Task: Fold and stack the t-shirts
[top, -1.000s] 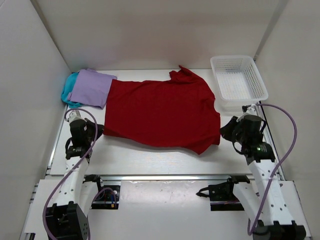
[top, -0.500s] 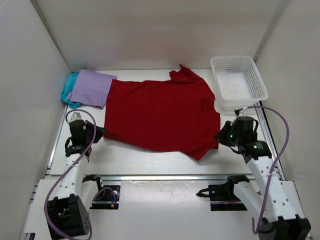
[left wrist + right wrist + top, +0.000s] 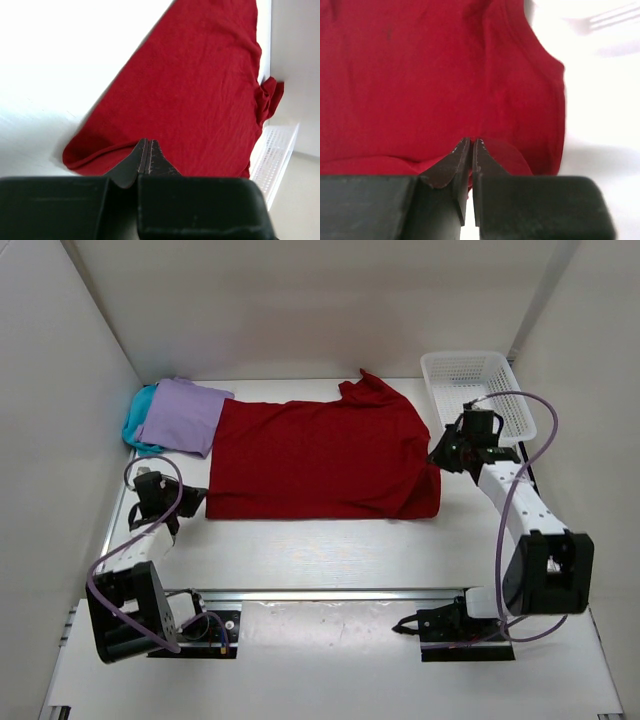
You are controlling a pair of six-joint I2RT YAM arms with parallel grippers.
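The left hand (image 3: 148, 146) is pressed shut to a thin line, and it seems to pinch the near-left corner of the red t-shirt (image 3: 320, 455), although its own body hides the exact contact in the left wrist view. Just beside its fingertips the cloth curls into a soft doubled lip, which suggests the hem is lifted there and not lying flat. The right hand (image 3: 471, 142) is also nearly shut, with only a hair of gap, and red cloth bulges around its tips at the right edge, so it holds the same shirt from the other side.

The two hands take opposite sides of the shirt because a limp cloth folds straight only when both ends move together. This is why the near edge of the red t-shirt runs as an even line across the desk (image 3: 330, 555), with a rolled fold at its right end.

The shirt lies spread in the middle of the desk, and one sleeve points toward the back wall. At the far-left corner the lavender t-shirt (image 3: 182, 415) is folded on top of the teal t-shirt (image 3: 134, 427), and its right edge touches the red one. I judge this is the stack where the red shirt goes last. The white mesh basket (image 3: 465, 356) stands at the far right.
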